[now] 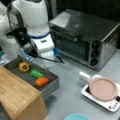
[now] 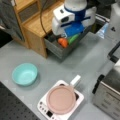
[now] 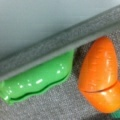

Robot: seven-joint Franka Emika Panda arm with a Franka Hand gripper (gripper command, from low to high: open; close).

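The gripper (image 2: 71, 31) hovers over the grey bin (image 1: 51, 86); its jaws' state cannot be told. The orange carrot (image 3: 100, 75), at the wrist view's right, looks light, rigid, slippery; best gripped across its middle.

The claw shows in both front views, above the bin. The bin wall (image 3: 60, 47) covers the green toy's (image 3: 37, 80) top; the carrot (image 3: 100, 75) runs off the wrist view's right edge.
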